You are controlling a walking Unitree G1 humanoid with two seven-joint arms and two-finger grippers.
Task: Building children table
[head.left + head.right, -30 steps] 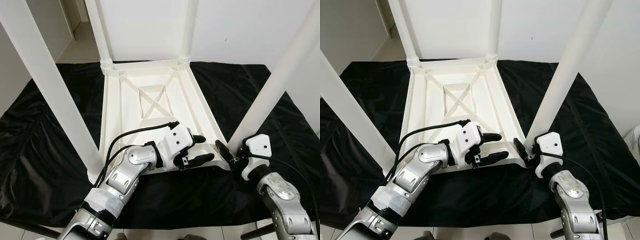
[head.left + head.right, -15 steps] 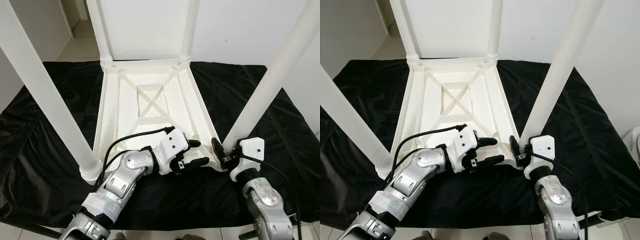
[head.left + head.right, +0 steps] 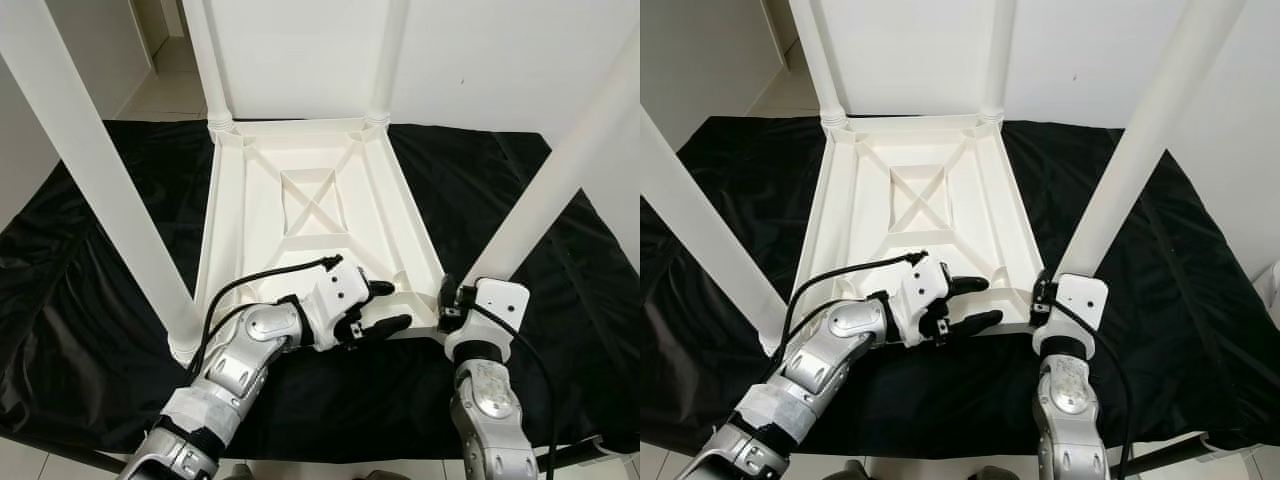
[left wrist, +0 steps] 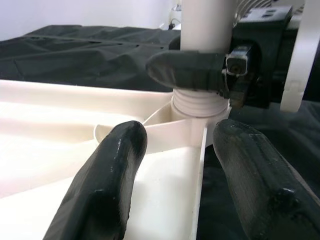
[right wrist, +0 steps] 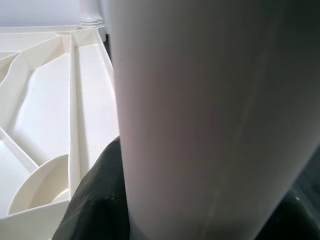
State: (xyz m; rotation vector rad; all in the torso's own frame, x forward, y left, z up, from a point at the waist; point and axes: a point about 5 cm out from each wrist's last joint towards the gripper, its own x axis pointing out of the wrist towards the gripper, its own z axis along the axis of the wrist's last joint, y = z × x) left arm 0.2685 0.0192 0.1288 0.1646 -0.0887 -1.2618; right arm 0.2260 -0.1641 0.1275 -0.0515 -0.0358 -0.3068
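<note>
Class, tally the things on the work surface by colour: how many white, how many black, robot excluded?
White: 5: upturned white plastic tabletop and four white cylindrical legs.
Black: 1: crumpled black cloth.
Total: 6.

A black cloth (image 3: 90, 260) covers the counter across the frame, wrinkled at both sides. The upturned white table (image 3: 315, 215) lies directly on it at center, its four legs pointing up.
</note>
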